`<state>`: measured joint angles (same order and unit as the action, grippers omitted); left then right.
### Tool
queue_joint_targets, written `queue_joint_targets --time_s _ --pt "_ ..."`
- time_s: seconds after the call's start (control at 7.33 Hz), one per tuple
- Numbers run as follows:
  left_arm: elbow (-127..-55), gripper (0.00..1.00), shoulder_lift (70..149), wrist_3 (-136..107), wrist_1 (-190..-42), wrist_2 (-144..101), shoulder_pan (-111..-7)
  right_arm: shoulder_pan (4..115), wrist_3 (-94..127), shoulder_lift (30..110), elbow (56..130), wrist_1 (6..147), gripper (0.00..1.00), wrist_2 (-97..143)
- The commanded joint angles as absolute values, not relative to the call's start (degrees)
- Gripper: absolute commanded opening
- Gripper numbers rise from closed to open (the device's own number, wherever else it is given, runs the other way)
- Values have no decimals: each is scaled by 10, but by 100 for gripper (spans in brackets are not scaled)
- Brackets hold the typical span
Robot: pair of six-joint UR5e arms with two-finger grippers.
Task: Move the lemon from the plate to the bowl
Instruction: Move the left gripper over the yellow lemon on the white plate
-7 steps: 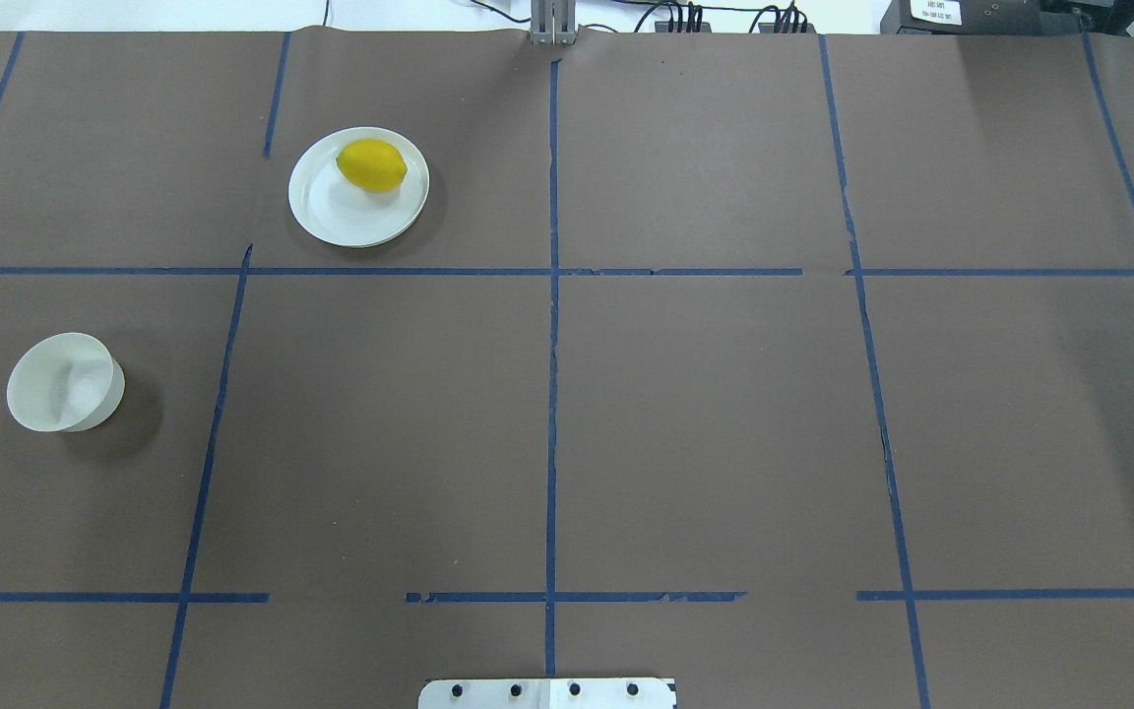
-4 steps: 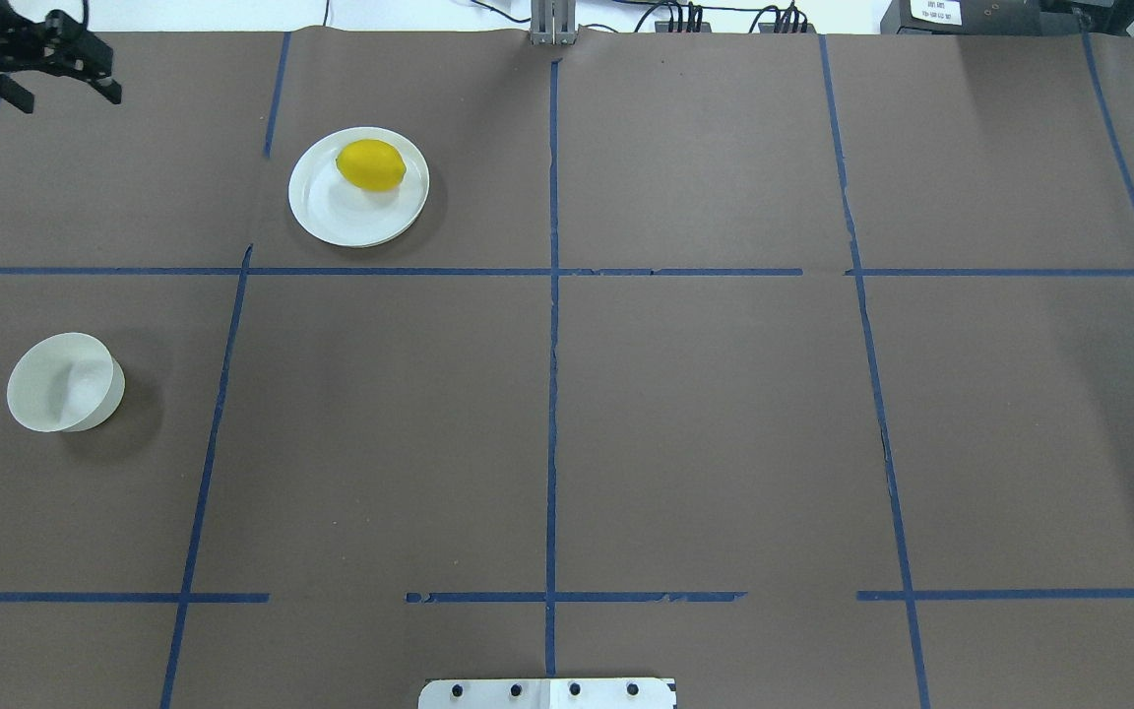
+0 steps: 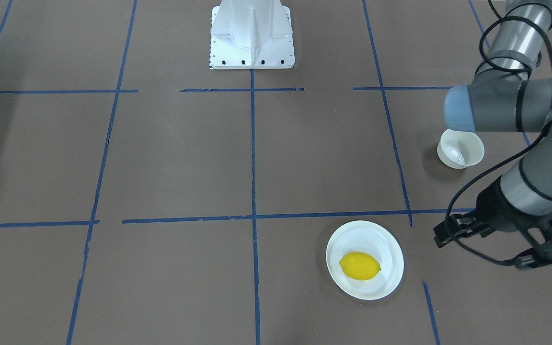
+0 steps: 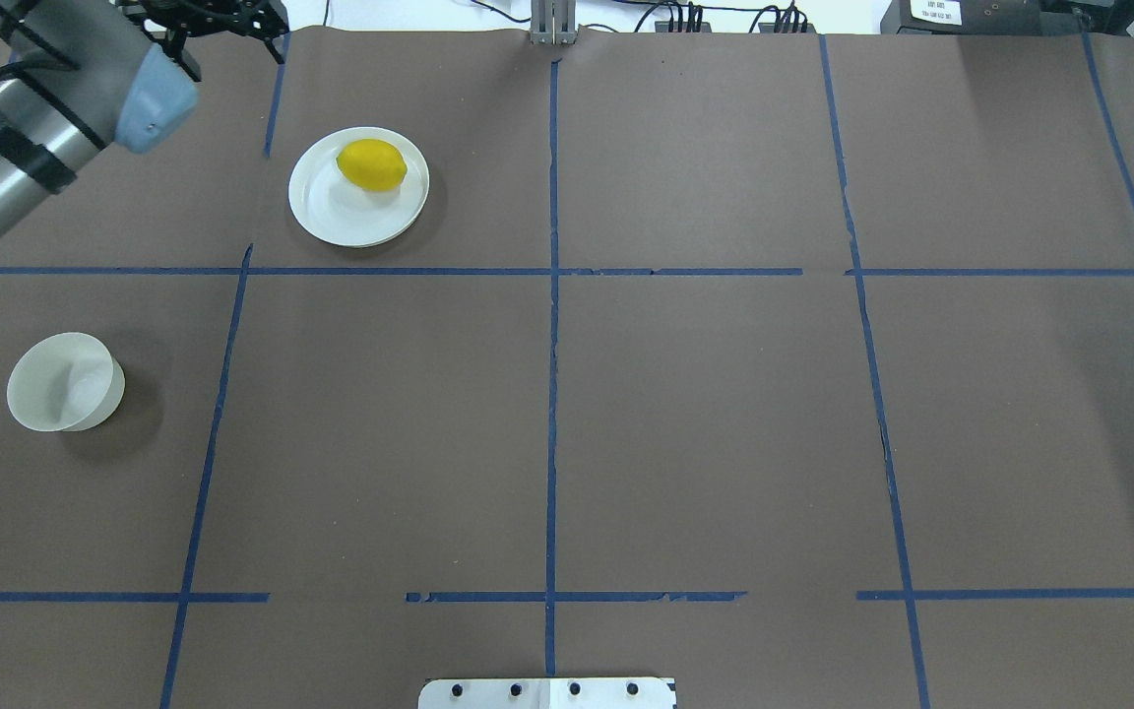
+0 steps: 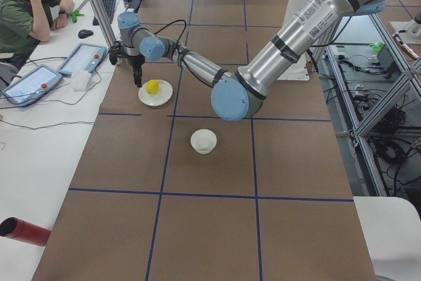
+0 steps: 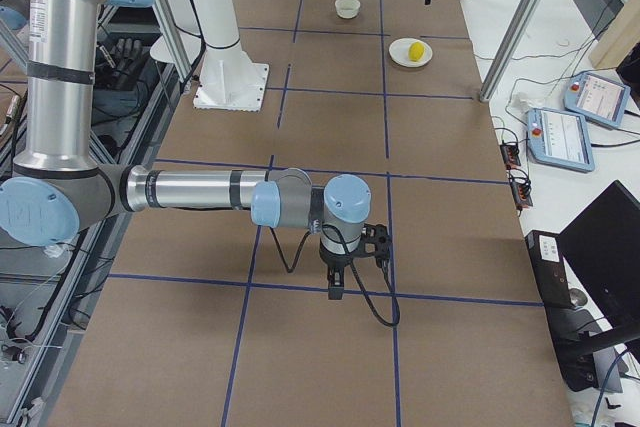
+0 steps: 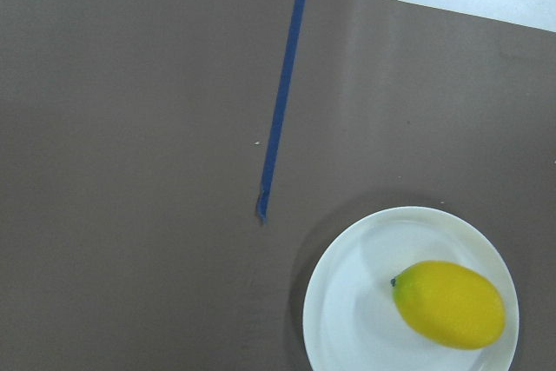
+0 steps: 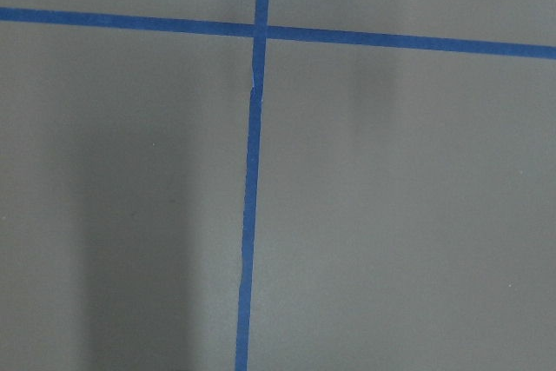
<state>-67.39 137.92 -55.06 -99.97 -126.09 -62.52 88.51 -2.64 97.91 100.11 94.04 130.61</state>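
Observation:
The yellow lemon (image 4: 371, 164) lies on the far side of the flat white plate (image 4: 341, 212) at the table's back left. It also shows in the front view (image 3: 360, 266) and the left wrist view (image 7: 450, 303). The small deep white bowl (image 4: 60, 384) stands empty near the left edge, apart from the plate. My left gripper (image 4: 222, 25) is open and empty, above the table's far edge, left of the plate; in the front view (image 3: 479, 251) it hangs beside the plate (image 3: 367, 235). My right gripper (image 6: 335, 287) is empty; it shows only in the exterior right view, so I cannot tell whether it is open or closed.
The robot's white base plate (image 4: 547, 694) sits at the near middle edge. The left arm's elbow (image 3: 467, 108) hangs to the side of the bowl (image 3: 460, 148). An operator (image 5: 26, 4) sits at a side desk with tablets. A red cylinder (image 5: 23, 231) lies off the table.
The left arm has come in from the upper left and moved right along the far edge, toward the plate. Lemon, plate and bowl have not moved.

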Motion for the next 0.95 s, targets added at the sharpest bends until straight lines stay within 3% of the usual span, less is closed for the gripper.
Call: queue_joint_targets --time_s 0.0,0.82 --pt "-565 100 1444 -631 -1061 -1247 -600 885 -26 979 1001 940 100 1306" --pt "-540 100 1447 -1012 -1057 -1252 -563 885 -26 979 1001 940 100 1306"
